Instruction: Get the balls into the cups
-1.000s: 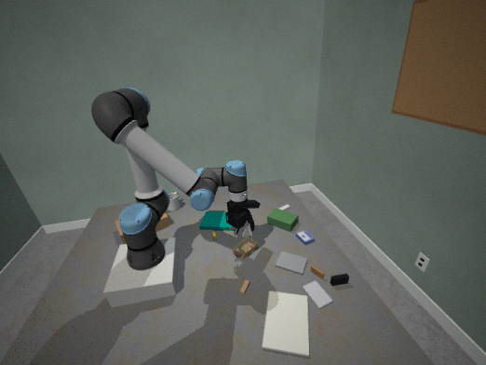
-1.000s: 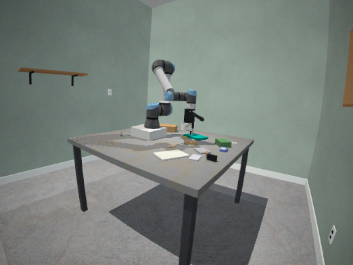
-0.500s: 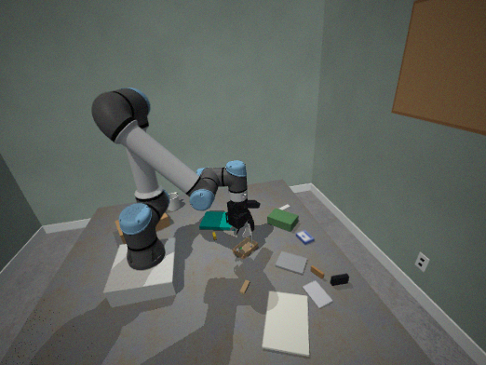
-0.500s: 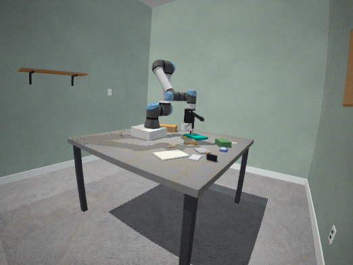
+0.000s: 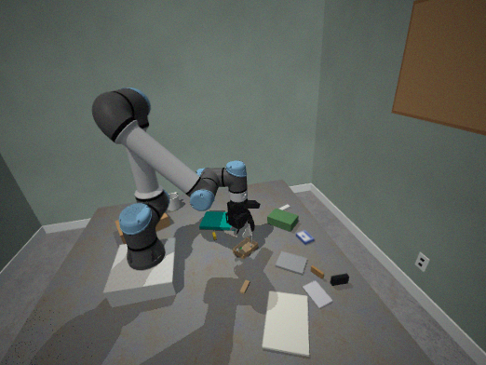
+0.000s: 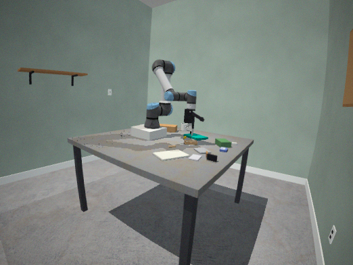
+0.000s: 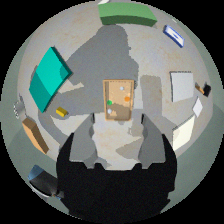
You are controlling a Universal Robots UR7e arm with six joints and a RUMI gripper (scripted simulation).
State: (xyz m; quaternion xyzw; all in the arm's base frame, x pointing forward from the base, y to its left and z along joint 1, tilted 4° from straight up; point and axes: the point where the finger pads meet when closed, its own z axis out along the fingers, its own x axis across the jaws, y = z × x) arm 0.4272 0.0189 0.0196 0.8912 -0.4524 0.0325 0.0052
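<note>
Pincer (image 7: 118, 131) hangs half-open, empty, directly above the wooden puzzle (image 7: 118, 100).

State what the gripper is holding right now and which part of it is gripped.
Nothing. The gripper hangs half open above the wooden puzzle, which lies on the table; its fingers touch nothing.
</note>
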